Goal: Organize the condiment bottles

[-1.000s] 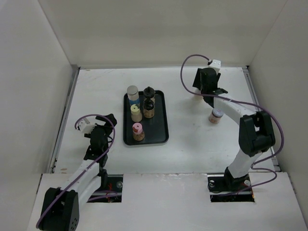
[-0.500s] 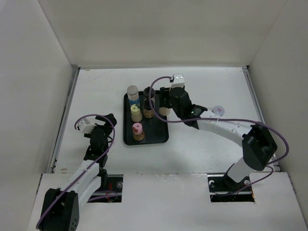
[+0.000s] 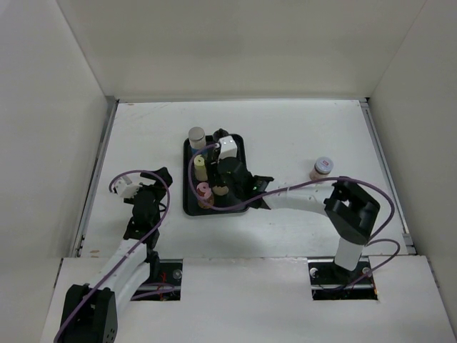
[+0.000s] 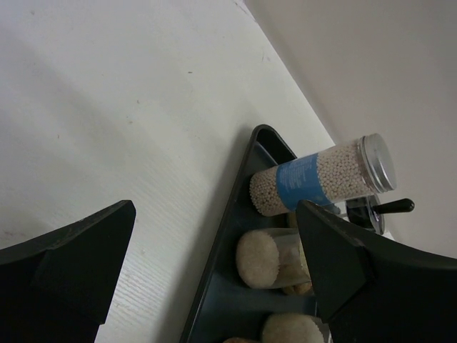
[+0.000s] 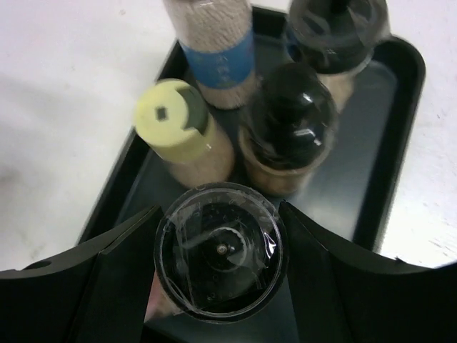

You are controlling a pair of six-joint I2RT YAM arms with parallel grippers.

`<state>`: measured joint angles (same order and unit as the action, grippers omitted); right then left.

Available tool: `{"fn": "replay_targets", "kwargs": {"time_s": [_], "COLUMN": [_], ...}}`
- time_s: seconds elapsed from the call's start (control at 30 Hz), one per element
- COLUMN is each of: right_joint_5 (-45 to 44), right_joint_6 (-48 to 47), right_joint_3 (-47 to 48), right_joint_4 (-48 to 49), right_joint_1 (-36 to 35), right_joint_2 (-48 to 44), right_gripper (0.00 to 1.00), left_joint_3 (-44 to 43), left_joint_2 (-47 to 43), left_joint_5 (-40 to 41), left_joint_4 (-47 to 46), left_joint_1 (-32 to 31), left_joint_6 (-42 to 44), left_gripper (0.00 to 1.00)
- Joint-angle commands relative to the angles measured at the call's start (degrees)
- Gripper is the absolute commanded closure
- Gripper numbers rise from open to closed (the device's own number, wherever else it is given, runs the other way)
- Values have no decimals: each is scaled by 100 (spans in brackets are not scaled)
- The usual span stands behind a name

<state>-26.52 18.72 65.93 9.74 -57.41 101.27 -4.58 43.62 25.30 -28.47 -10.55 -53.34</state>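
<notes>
Condiment bottles [image 3: 201,168] crowd the tray [image 3: 187,207] mid-table [image 3: 285,128]. The right gripper [image 5: 218,229] is clamped on a clear-capped bottle [image 5: 221,250] there. A lone bottle [image 3: 322,168] stands near the right edge, and the left gripper [image 4: 214,207] hangs apart.

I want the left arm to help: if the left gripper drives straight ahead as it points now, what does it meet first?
Most likely the rim of the black tray, with the blue-labelled bottle just behind it. The left gripper is open, and depth is hard to judge from its wrist view.
</notes>
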Motion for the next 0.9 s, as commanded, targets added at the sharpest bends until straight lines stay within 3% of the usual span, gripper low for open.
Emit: {"fn": "replay_targets", "kwargs": {"time_s": [0.0, 0.1, 0.23, 0.3, 0.47, 0.57, 0.7, 0.73, 0.8, 0.83, 0.87], "right_joint_5": [-125, -143, -160, -204, -318, -450, -915, -1038, -1310, -1477, -1618], "right_joint_6": [-96, -158, -184, -220, -229, -185, 104, 227, 447, 544, 641], "right_joint_3": [411, 552, 640, 623, 316, -245, -1256, -1484, -1845, -1986, -2118], "right_joint_4": [985, 1091, 1083, 1048, 925, 968, 882, 750, 329, 110, -101], "right_joint_1": [-161, -213, -301, -302, -179, 119, 935, 1190, 1752, 2033, 2306], "right_joint_2": [225, 463, 499, 376, -282, -1019, -1969, -2215, -2602, -2778, -2936], "right_gripper": [49, 47, 21, 13, 8, 16, 67, 73, 74, 70, 61], "left_joint_3": [-96, -105, -96, -113, -105, -105, -78, -70, -69, -61, -43], "left_joint_2": [-152, -99, -152, -64, -116, -64, -178, -187, -187, -187, -178], "left_joint_5": [80, 63, 80, 72, 80, 63, 80, 80, 80, 80, 80], "left_joint_4": [-98, -97, -97, -106, -97, -98, -97, -97, -97, -97, -97], "left_joint_1": [22, 22, 22, 13, 4, 5, -22, -13, -31, -39, -39], "left_joint_6": [52, 52, 52, 52, 52, 43, 52, 52, 52, 52, 52], "left_gripper": [0, 0, 0, 0, 0, 0, 0, 0, 0, 0, 0]}}
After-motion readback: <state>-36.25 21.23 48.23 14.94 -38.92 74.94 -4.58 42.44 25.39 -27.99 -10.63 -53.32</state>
